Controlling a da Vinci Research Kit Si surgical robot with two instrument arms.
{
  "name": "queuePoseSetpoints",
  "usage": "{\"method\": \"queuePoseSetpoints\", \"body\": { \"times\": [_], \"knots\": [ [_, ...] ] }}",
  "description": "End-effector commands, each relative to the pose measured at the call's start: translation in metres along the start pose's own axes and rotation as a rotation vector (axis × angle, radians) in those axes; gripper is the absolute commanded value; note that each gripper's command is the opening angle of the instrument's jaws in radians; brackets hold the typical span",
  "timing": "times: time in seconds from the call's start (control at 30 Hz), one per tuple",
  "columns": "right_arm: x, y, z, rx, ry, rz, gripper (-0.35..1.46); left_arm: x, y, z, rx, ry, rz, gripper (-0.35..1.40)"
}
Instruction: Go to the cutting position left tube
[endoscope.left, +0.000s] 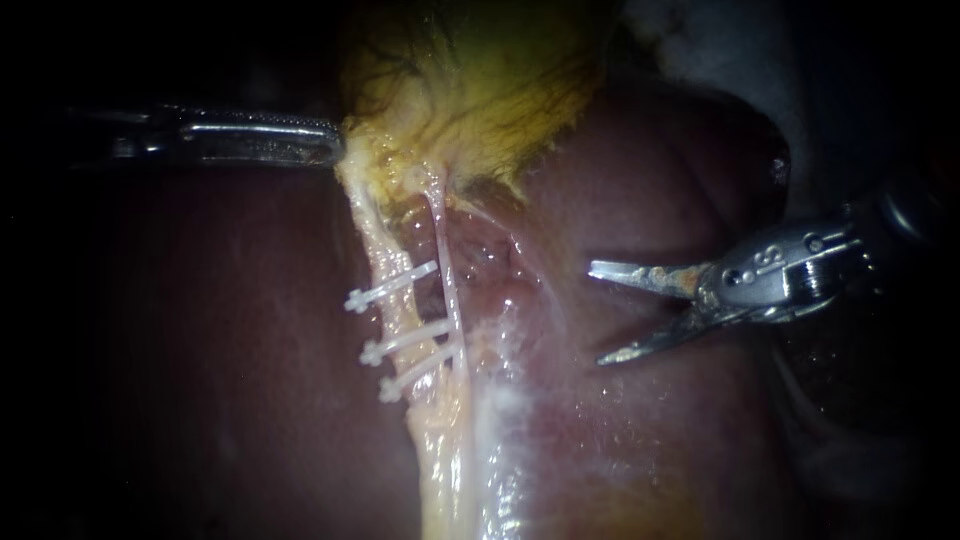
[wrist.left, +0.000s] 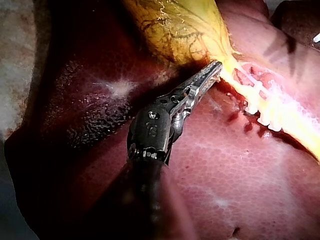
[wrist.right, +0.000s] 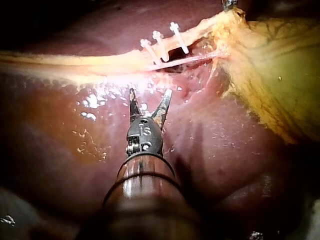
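The yellow-green gallbladder (endoscope.left: 470, 90) lies at the top of the endoscope view, and two pale strands run down from it over the liver (endoscope.left: 220, 330). The thicker yellowish left tube (endoscope.left: 385, 255) carries three white clips (endoscope.left: 405, 342). A thin pink right tube (endoscope.left: 447, 270) runs beside it. My left instrument (endoscope.left: 335, 140) comes in from the left, its jaws shut on the gallbladder's edge (wrist.left: 220, 60). My right instrument (endoscope.left: 597, 313) has two blades standing open. It hovers right of both tubes, touching neither. In the right wrist view the blades (wrist.right: 150, 102) point at the clips (wrist.right: 160, 47) from a short distance.
Dark red liver (wrist.right: 60, 150) lies to the left and right of the tubes. Wet, glistening tissue (endoscope.left: 500, 400) lies below the clips. A pale fold (endoscope.left: 700, 40) shows at the upper right behind the liver.
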Motion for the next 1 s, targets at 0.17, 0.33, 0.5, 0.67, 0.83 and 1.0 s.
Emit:
{"method": "queuePoseSetpoints", "body": {
  "times": [0.17,0.33,0.5,0.67,0.83,1.0],
  "knots": [
    [0.0005,0.0002,0.0008,0.040,0.022,0.019,1.27,-0.0002,-0.0006,0.0002,-0.005,0.000,0.006,-0.35],
    [0.0009,0.0007,0.0018,0.082,0.051,0.062,1.27,-0.0003,-0.0011,0.0003,-0.004,0.000,0.010,-0.35],
    [0.0006,0.0012,0.0027,0.119,0.074,0.094,1.27,-0.0004,-0.0014,0.0004,0.000,0.001,0.009,-0.35],
    [-0.0004,0.0017,0.0039,0.160,0.097,0.123,1.27,-0.0004,-0.0015,0.0005,-0.001,0.000,0.015,-0.35],
    [-0.0012,0.0018,0.0056,0.205,0.123,0.144,1.27,-0.0005,-0.0017,0.0007,0.000,0.001,0.014,-0.35],
    [-0.0012,0.0019,0.0076,0.256,0.167,0.172,1.27,-0.0005,-0.0018,0.0008,0.002,0.001,0.014,-0.35]
  ]
}}
